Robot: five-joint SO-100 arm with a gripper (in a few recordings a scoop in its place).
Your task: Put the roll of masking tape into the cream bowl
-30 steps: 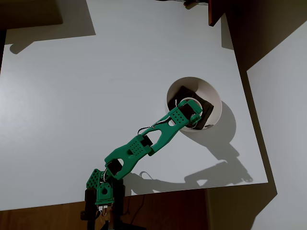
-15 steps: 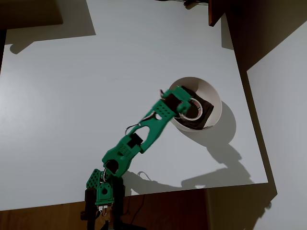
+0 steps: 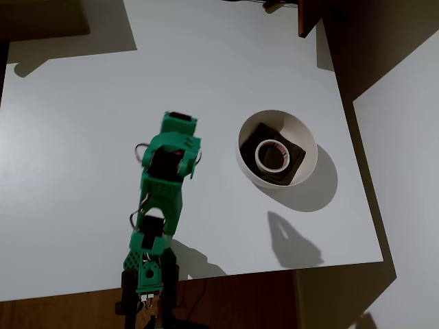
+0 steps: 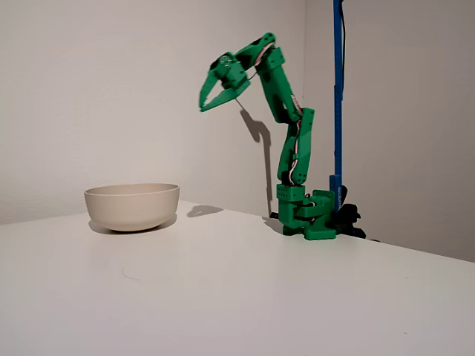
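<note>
White desk (image 3: 82, 137) seen from overhead. Green arm (image 3: 164, 199) folded back at left; gripper (image 4: 210, 95) raised high in the fixed view, fingers closed, nothing held. At right, the cream bowl (image 3: 302, 137) (dark cloth lining), with the roll of masking tape (image 3: 271, 155) lying flat inside it.

Bright, sharp pictures but for the motion-blurred gripper; hard light throws crisp dark shadows across the white table (image 3: 82, 103) and wall (image 4: 111, 89).

white table (image 3: 82, 171); blue pole (image 4: 338, 89) behind it.
</note>
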